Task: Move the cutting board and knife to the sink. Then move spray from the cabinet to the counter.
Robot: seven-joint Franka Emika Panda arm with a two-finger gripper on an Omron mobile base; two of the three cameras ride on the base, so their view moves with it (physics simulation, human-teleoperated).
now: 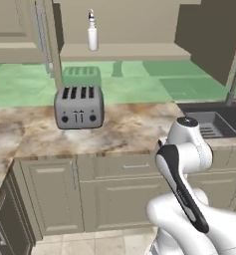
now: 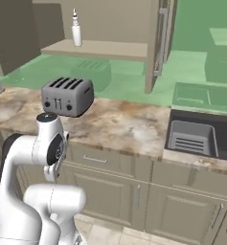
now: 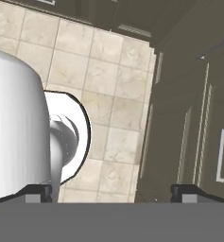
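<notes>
Waiting on the spray: arm tucked low, claw spread and empty

Judging by what lies in sight, the board-and-knife half cannot be confirmed: neither cutting board nor knife can be made out on the tabletop (image 1: 124,127), and the sink (image 2: 194,136) shows just its ribbed rack insert in the part of the basin that is visible, so whether they lie deeper inside I cannot tell. The spray (image 1: 92,32) stands upright on the shelf of the open cabinet (image 1: 119,51), well above and behind the toaster (image 1: 78,106), so that second half looks undone.

In the hand view the claw (image 3: 112,191) points down at the tiled floor (image 3: 104,71) beside the dark cabinet fronts, its two dark tips standing wide apart with nothing between them. The arm is folded low in front of the drawers, far from the shelf, so a long reach upward remains before the bottle can be gripped.
</notes>
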